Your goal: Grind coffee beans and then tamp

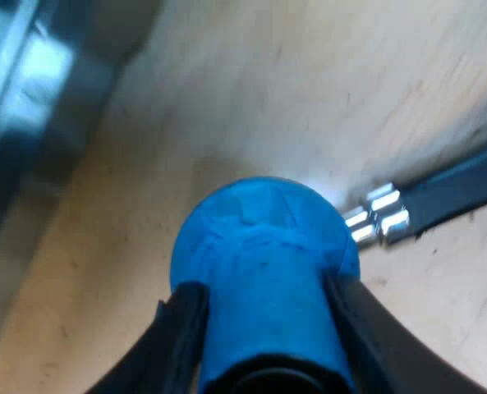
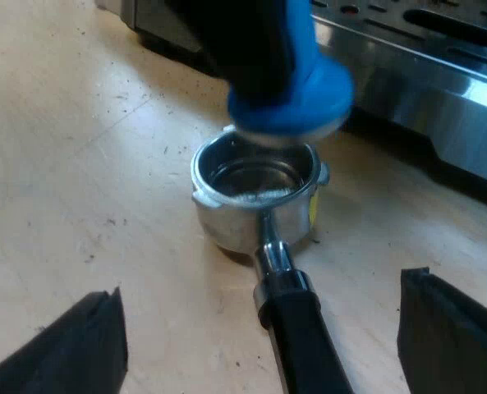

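My left gripper (image 1: pixel 264 328) is shut on the blue tamper (image 1: pixel 264 254), its black fingers (image 1: pixel 181 328) pressed against the tamper's sides. From the right wrist view the blue tamper (image 2: pixel 296 94) hovers just above the rim of the metal holder (image 2: pixel 255 193), which stands on the wooden table. The basket looks shiny inside with a little pale residue. The holder's dark handle (image 2: pixel 305 336) reaches back between the wide-apart fingers of my right gripper (image 2: pixel 264 328), which is open and apart from the handle. Beneath the tamper in the left wrist view the holder's metal neck (image 1: pixel 379 217) and dark handle (image 1: pixel 461 193) stick out.
The espresso machine's metal base and drip tray (image 2: pixel 424 57) stand close behind the holder. A metal part of the machine (image 1: pixel 29 90) is near the tamper in the left wrist view. Light wooden tabletop (image 2: pixel 79 164) surrounds the holder.
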